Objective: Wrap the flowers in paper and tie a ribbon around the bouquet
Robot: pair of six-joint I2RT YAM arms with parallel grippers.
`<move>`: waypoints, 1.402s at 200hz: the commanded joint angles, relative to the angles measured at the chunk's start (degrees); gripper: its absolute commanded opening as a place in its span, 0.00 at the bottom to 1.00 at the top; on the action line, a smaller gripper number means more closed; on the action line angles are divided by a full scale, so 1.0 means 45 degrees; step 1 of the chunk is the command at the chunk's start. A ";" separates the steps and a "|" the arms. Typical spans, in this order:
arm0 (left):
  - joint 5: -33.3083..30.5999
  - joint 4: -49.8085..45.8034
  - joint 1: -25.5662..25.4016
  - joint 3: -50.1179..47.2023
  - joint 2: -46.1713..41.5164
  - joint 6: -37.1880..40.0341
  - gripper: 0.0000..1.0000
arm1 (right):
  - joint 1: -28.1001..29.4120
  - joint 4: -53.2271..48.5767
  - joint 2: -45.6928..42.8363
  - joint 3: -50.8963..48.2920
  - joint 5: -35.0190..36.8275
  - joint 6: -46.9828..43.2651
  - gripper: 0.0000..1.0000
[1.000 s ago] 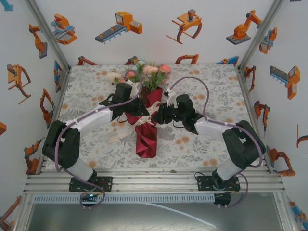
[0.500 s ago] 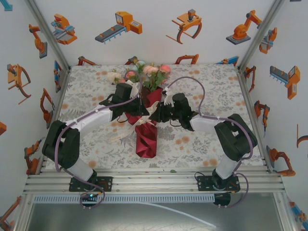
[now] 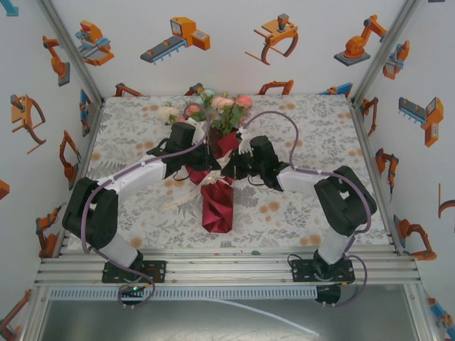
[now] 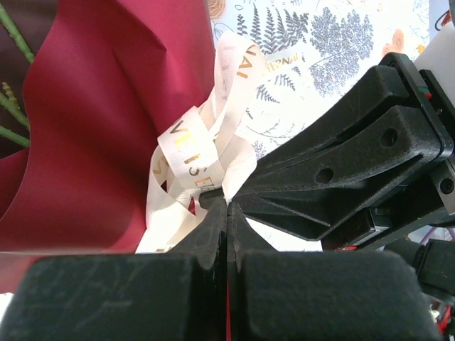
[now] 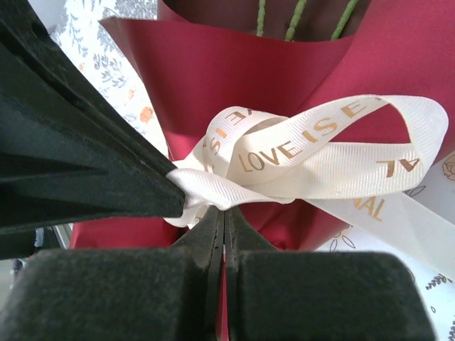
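A bouquet [image 3: 217, 202] of pink, peach and white roses in a dark red matte paper cone is lying in the middle of the worktop [image 3: 306, 121], which is covered by a grey-and-orange floral-print cloth. The flowers [image 3: 224, 105] are pointing toward the far edge and the narrow end of the cone toward the near edge. A thin, floppy cream-white ribbon [image 3: 213, 181] with gold lettering is sitting across the waist of the cone, its loops standing up from the paper [image 4: 92, 142].

The left end effector [image 4: 226, 202] is reaching in from the left side of the bouquet, its fingers pressed together and pinching the ribbon [image 4: 188, 153] at their tips. The right end effector [image 5: 222, 209] is coming in from the right, its fingers likewise closed tight on the gathered knot of the ribbon [image 5: 306, 153]. The two end effectors are meeting tip to tip at the knot, just above the red paper [image 5: 213, 71]. In the right wrist view, thin green stems [image 5: 295, 18] are showing inside the open mouth of the cone, and the looped ribbon is reading "LOVE IS".
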 commanded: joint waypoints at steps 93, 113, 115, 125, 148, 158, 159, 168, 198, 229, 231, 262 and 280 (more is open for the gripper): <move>0.0068 0.0121 0.0387 -0.0577 -0.0595 0.0049 0.06 | 0.0181 -0.1829 -0.1389 -0.1570 -0.0439 -0.1471 0.00; 0.0753 0.0277 0.0360 -0.0722 -0.0792 0.0350 0.14 | 0.0182 -0.1893 -0.1523 -0.1494 -0.0441 -0.1563 0.00; 0.0847 0.0298 0.0374 -0.0743 -0.0817 0.0390 0.15 | 0.0181 -0.1907 -0.1533 -0.1490 -0.0439 -0.1588 0.00; 0.1085 0.0430 0.0364 -0.0799 -0.0949 0.0544 0.21 | 0.0181 -0.2018 -0.1610 -0.1458 -0.0402 -0.1710 0.00; 0.1217 0.0521 0.0377 -0.0409 -0.0959 0.0897 0.31 | 0.0181 -0.2246 -0.1783 -0.1411 -0.0378 -0.1898 0.00; 0.1306 0.0478 0.0335 -0.0002 -0.0755 0.1056 0.32 | 0.0181 -0.2288 -0.1879 -0.1421 -0.0370 -0.1916 0.00; 0.1320 0.0460 0.0327 0.0060 -0.0725 0.1088 0.32 | 0.0181 -0.2288 -0.1893 -0.1426 -0.0366 -0.1912 0.00; 0.1296 0.0354 0.0276 0.0502 -0.0403 0.1254 0.32 | 0.0181 -0.2269 -0.1994 -0.1448 -0.0375 -0.1937 0.00; 0.1219 -0.0272 -0.0101 0.2249 0.1302 0.1975 0.32 | 0.0175 -0.2191 -0.2236 -0.1547 -0.0380 -0.2024 0.00; 0.2077 -0.0110 -0.0584 0.3459 0.2772 0.2801 0.35 | 0.0181 -0.2093 -0.2452 -0.1755 -0.0380 -0.2142 0.00; 0.2140 -0.0097 -0.0595 0.3510 0.2842 0.2853 0.35 | 0.0176 -0.2103 -0.2453 -0.1761 -0.0380 -0.2152 0.00; 0.3605 -0.0122 -0.0793 0.3969 0.3645 0.3446 0.40 | 0.0171 -0.2210 -0.2534 -0.1763 -0.0319 -0.2207 0.00; 0.3842 -0.0570 -0.0911 0.4238 0.3961 0.3783 0.43 | 0.0176 -0.2225 -0.2498 -0.1688 -0.0300 -0.2257 0.00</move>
